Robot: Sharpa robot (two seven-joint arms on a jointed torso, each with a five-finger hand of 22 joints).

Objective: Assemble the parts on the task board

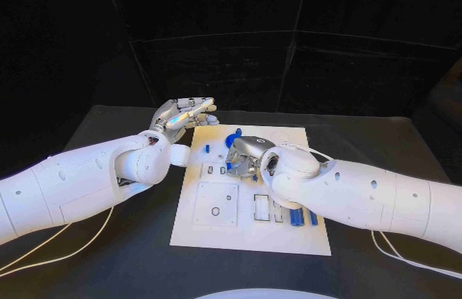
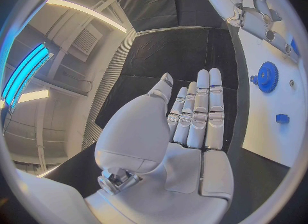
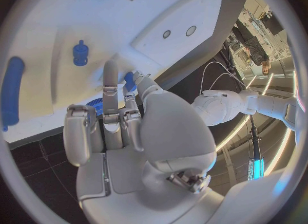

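A robot lab: black curtains (image 1: 289, 52) hang behind the black desk (image 1: 115, 259), with long lights (image 2: 83, 12) on the ceiling.

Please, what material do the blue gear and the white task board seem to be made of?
The blue gear looks like moulded or printed plastic: uniform matte blue, sharp teeth, no metallic shine. The white task board seems a rigid plastic or painted sheet: flat, matte, with clean cut-outs. Neither material can be confirmed from its look alone.

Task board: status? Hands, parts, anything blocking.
Left hand open, off the task board's edge. Right hand over board centre, fingers at a blue part, grip unclear. Blue gear lies free. Nothing blocking.
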